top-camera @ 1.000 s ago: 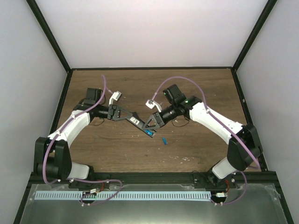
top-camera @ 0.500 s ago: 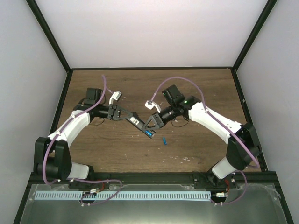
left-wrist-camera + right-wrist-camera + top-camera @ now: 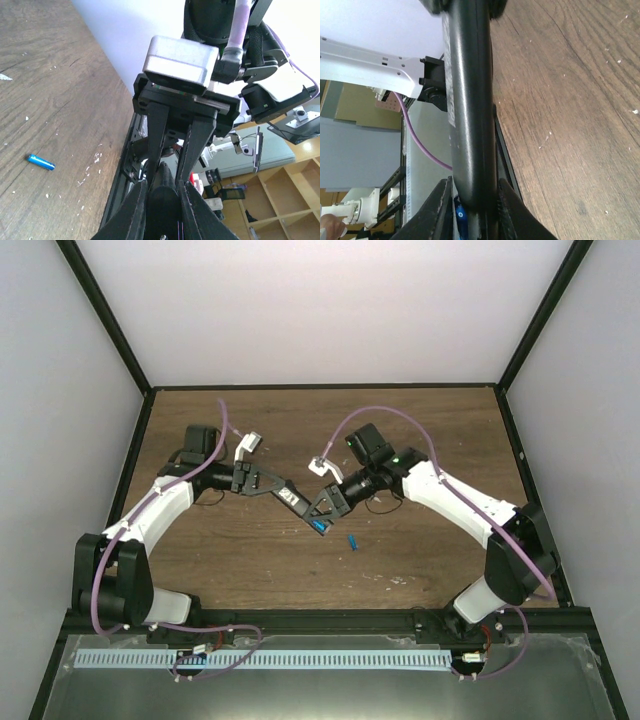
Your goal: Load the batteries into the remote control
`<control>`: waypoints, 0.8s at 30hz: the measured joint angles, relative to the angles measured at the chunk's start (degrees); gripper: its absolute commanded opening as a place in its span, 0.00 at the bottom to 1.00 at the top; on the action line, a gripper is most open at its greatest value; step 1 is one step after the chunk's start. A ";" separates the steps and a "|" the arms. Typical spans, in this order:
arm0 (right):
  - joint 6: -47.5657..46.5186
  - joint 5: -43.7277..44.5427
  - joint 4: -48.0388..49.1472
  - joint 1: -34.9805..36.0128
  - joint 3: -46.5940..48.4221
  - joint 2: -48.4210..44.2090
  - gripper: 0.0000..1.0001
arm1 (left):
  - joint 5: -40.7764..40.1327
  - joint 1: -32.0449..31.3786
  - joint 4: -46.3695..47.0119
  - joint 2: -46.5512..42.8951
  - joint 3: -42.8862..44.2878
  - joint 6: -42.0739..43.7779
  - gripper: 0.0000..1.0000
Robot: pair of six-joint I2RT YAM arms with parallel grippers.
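My left gripper (image 3: pixel 278 490) is shut on one end of the black remote control (image 3: pixel 290 500) and holds it above the middle of the table. In the left wrist view its fingers clamp the remote (image 3: pixel 167 200). My right gripper (image 3: pixel 322 512) meets the remote's other end, with a blue battery (image 3: pixel 318 527) at its tip. In the right wrist view the remote (image 3: pixel 470 100) fills the gap between my fingers, and the battery (image 3: pixel 459 215) sits pinched between the left finger and the remote. A second blue battery (image 3: pixel 353 540) lies loose on the table and also shows in the left wrist view (image 3: pixel 41 161).
Pale specks of debris (image 3: pixel 398 580) lie on the wooden table near its front right. A black rail (image 3: pixel 320 616) runs along the near edge. Black frame posts stand at the table's sides.
Both grippers have barely moved, with the right gripper and its battery closing in on the remote's end. The loose battery has not moved.
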 measured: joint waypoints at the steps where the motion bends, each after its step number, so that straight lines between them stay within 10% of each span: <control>1: -0.02 -0.02 0.33 0.00 -0.35 -0.02 0.15 | -0.04 -0.02 0.20 0.00 0.00 -0.11 0.00; 9: -0.17 -0.33 1.75 0.50 -3.06 -0.81 0.16 | -0.15 -0.07 1.81 0.07 0.00 -1.25 0.00; 17: -0.11 3.39 2.08 0.81 -3.32 -3.43 0.43 | -0.59 0.09 3.10 0.42 0.00 -1.42 0.00; 24: -1.25 7.04 2.03 -0.20 -3.61 -6.40 0.38 | -0.55 0.46 3.54 0.66 0.00 -1.44 0.00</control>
